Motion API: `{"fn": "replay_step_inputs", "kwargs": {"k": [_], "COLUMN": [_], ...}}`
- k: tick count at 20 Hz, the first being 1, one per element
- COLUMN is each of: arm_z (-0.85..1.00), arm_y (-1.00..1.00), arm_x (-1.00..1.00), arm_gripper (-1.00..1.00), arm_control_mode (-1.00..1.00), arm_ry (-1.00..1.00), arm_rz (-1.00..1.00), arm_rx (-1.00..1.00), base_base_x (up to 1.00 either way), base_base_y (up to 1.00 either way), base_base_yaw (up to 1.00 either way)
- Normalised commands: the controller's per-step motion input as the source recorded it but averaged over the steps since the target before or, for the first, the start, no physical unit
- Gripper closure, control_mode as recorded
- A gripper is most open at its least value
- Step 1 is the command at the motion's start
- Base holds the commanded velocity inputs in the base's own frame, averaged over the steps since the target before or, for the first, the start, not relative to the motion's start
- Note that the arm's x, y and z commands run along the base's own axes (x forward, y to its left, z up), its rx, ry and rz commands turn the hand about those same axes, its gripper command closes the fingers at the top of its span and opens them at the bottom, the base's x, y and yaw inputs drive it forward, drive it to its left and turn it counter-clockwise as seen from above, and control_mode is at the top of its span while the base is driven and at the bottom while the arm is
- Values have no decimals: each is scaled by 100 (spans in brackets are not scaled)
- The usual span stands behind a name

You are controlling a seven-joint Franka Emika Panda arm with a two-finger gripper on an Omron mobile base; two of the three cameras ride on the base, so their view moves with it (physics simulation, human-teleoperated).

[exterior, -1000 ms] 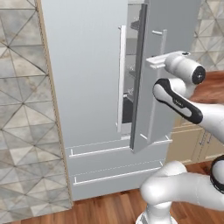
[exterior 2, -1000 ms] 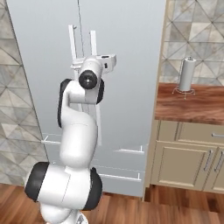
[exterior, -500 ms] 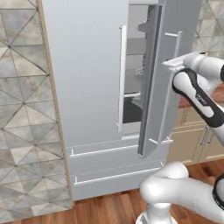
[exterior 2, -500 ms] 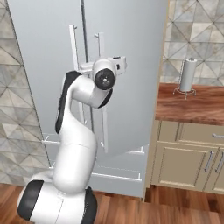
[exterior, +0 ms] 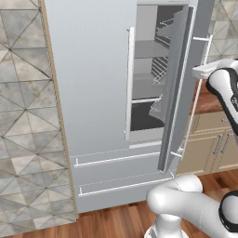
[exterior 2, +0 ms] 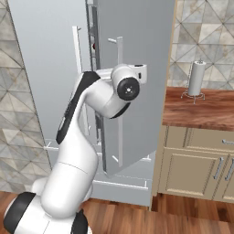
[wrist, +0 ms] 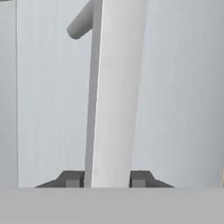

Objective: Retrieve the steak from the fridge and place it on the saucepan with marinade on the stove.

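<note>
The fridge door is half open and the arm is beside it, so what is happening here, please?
The robot arm is pulling open the right door of the fridge. Its gripper is shut on the door's white bar handle, one finger on each side of the bar in the hand view. The door stands well ajar, so the grey shelves inside show in the left base view. The left door is closed. A paper towel roll stands on the wooden counter to the right.
</note>
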Motion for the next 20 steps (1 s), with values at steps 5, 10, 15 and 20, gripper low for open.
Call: {"fn": "replay_step_inputs", "kwargs": {"k": [5,10,15,20], "arm_z": [0,0,0,0], "arm_y": [-55,-53,-10,0], "arm_x": [-11,0,0,0], "arm_gripper": [100,100,100,100], "arm_control_mode": [-100,-100,-100,-100], "arm_ry": [0,0,0,0], "arm_rz": [7,7,1,0], "arm_rx": [6,5,0,0], "base_base_x": [0,0,0,0], "base_base_y": [0,0,0,0], "base_base_yaw": [0,0,0,0]}}
